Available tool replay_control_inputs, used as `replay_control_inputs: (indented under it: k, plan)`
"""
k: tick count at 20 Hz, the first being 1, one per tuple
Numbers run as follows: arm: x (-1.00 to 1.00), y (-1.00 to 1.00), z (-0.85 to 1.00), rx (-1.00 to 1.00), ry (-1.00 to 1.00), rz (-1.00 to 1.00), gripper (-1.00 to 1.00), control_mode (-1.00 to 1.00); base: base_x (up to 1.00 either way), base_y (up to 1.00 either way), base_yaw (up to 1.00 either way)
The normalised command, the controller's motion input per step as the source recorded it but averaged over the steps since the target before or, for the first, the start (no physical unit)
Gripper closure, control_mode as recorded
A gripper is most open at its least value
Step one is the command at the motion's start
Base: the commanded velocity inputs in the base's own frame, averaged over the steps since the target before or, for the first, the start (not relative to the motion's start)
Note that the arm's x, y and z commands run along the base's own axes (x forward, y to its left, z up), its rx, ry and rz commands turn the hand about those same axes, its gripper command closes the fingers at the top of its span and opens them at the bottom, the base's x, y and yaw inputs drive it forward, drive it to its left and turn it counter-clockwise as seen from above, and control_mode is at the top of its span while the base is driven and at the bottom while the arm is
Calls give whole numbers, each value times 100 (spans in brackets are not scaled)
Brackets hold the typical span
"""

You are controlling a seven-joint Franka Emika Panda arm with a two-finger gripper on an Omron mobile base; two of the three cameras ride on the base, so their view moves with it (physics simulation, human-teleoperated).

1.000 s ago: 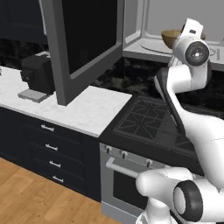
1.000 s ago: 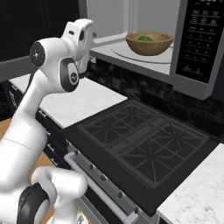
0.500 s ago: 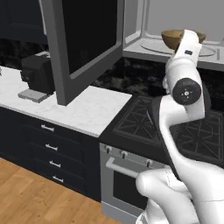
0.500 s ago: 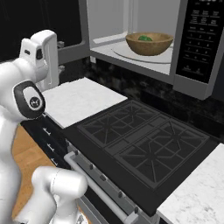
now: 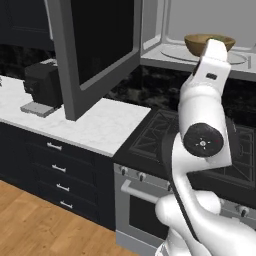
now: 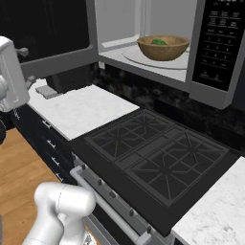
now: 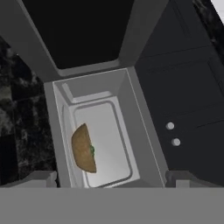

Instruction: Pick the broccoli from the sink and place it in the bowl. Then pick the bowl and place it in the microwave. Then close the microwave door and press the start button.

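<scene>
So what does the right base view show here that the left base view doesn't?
Right base view alone: the broccoli lying green inside the bowl, the microwave's button panel, and the marble counter right of the stove. Left base view more fully: the black coffee machine and the microwave door's window. Both: the bowl on the turntable, the door open, and the stove.

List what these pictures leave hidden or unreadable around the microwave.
- Broccoli: right base view, bowl rim hides all but a green patch.
- Button panel: right base view, labels too small; start button not identifiable.
- Microwave door: left base view, top cut off by the edge.
- Bowl: left base view, arm covers part.
</scene>
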Motion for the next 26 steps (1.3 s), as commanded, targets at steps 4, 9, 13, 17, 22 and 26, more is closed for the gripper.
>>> replay_control_inputs:
  k: [4, 9, 13, 17, 22, 26]
  plan:
    - [-47, 63, 1, 2, 21, -2, -100, -100, 0, 0, 0]
    - [-6, 86, -60, 8, 21, 0, -100, -100, 0, 0, 0]
    - [-5, 100, -58, 2, 5, 0, -100, -100, 0, 0, 0]
    - [-22, 91, -21, 0, -10, 0, -100, -100, 0, 0, 0]
    - [3, 59, -48, -10, 0, -3, -100, -100, 0, 0, 0]
    - [9, 39, -51, -11, 0, -12, -100, -100, 0, 0, 0]
